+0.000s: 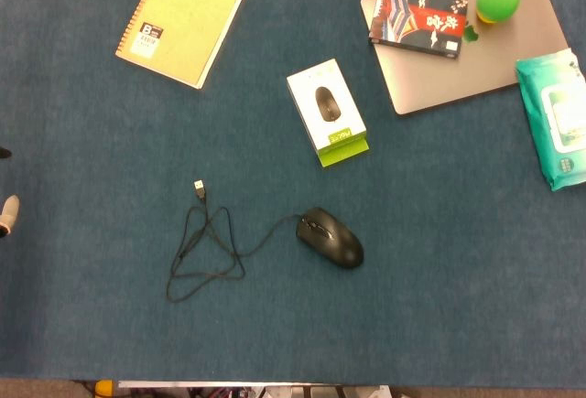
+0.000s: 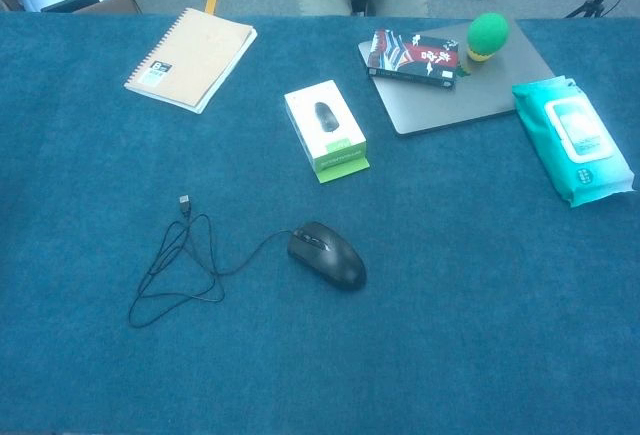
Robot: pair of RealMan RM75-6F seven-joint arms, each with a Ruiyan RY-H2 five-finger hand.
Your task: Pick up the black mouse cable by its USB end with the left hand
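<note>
A black mouse [image 1: 330, 237] [image 2: 328, 254] lies on the blue table cloth near the middle. Its black cable [image 1: 206, 253] [image 2: 175, 273] runs left from the mouse and lies in loose loops. The silver USB end [image 1: 199, 187] [image 2: 184, 200] points away from me at the far tip of the loops, lying free. At the left edge of the head view only a pale sliver of my left hand [image 1: 8, 214] shows, well to the left of the USB end and apart from it. How its fingers lie is hidden. My right hand shows in neither view.
A white and green mouse box [image 1: 327, 112] [image 2: 325, 130] lies behind the mouse. A yellow spiral notebook [image 1: 183, 17] [image 2: 190, 58] is at the back left. At the back right, a grey laptop [image 1: 499, 69] [image 2: 470, 100] carries a book [image 1: 418, 19] and a green ball [image 1: 497, 0]; a wet-wipes pack [image 1: 556, 119] [image 2: 572, 140] lies beside it.
</note>
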